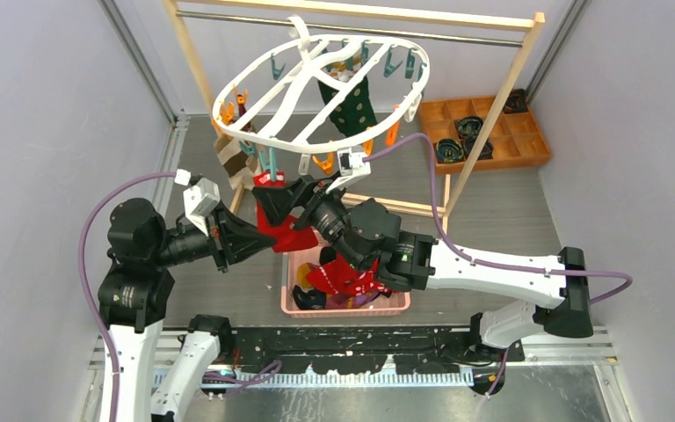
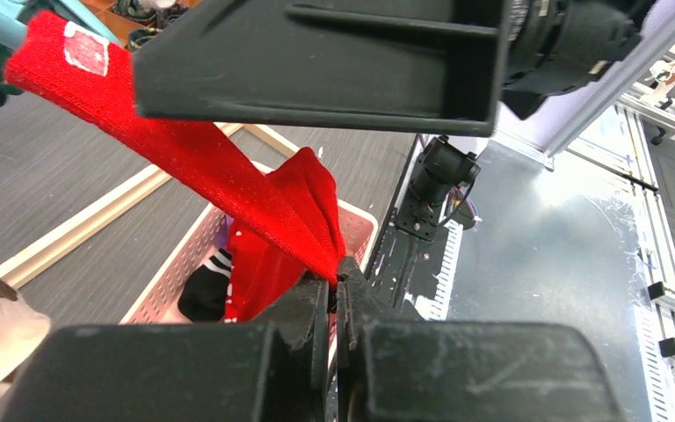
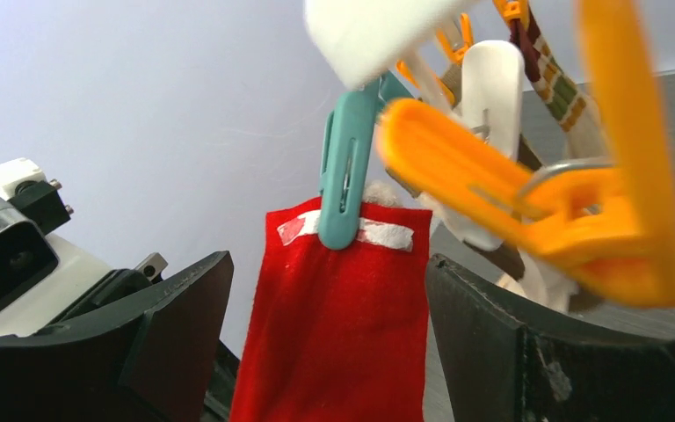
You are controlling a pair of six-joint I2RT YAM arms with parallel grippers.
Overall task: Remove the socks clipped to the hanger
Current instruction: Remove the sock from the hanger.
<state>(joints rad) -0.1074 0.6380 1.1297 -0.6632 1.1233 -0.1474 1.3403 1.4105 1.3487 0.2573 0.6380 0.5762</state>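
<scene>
The white oval hanger (image 1: 316, 83) hangs from the wooden rack. A red sock (image 3: 334, 316) hangs from it, pinched at its cuff by a teal clip (image 3: 344, 171). My right gripper (image 3: 330, 264) is open, one finger on each side of the sock just below the clip, with gaps on both sides. My left gripper (image 2: 336, 274) is shut on the lower end of the red sock (image 2: 193, 158) and holds it taut above the basket. In the top view the left gripper (image 1: 271, 236) sits below the right gripper (image 1: 283, 192). A dark green dotted sock (image 1: 352, 105) and a beige sock (image 1: 231, 163) are also clipped on.
A pink basket (image 1: 288, 290) with several socks in it stands under both grippers. An orange clip (image 3: 527, 193) dangles close to my right finger. The wooden rack's leg (image 1: 483, 132) and a wooden compartment tray (image 1: 536, 145) are at the back right.
</scene>
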